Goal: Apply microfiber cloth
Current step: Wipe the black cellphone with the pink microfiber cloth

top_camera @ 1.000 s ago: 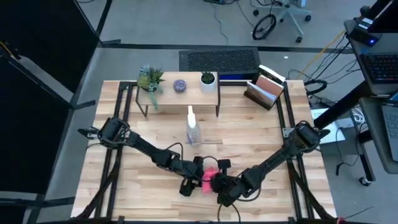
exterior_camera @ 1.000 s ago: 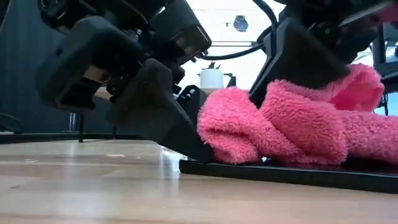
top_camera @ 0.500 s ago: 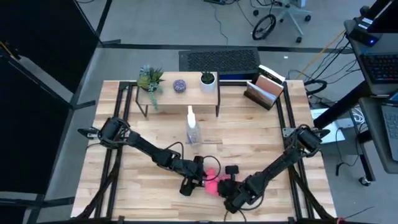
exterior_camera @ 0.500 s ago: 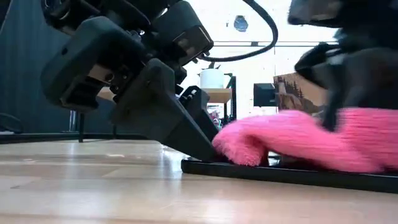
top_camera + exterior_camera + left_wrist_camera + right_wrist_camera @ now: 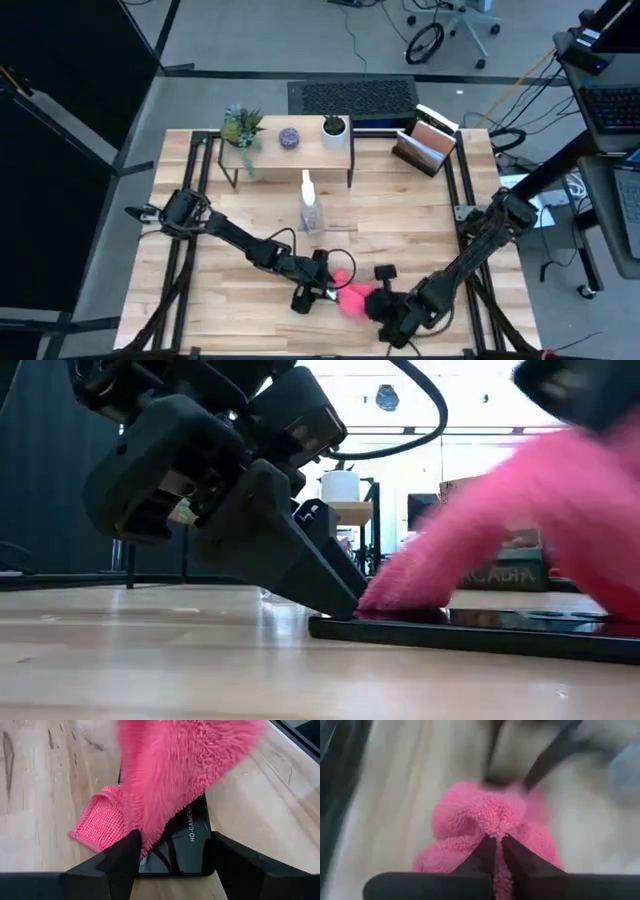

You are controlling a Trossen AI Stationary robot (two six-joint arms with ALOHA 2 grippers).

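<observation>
The black smartphone (image 5: 185, 840) is pinned to the wooden table (image 5: 400, 225) between the spread fingers of the left gripper (image 5: 172, 862), so that the microfiber cloth (image 5: 492, 827), pinched in the closed right gripper (image 5: 499, 851), is drawn across its screen.

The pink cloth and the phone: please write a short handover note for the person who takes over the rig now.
Right gripper: shut on the pink cloth, near the front edge of the table.
Left gripper: open, its fingers straddling the near end of the black phone, low at the table.
The phone lies flat on the table. The cloth stretches from the right gripper down onto the phone's screen; one corner lies on the wood beside it.
Done: cloth gripped and laid on the phone.
Left: wiping the rest of the screen, as far as I can judge, then releasing the cloth.
</observation>
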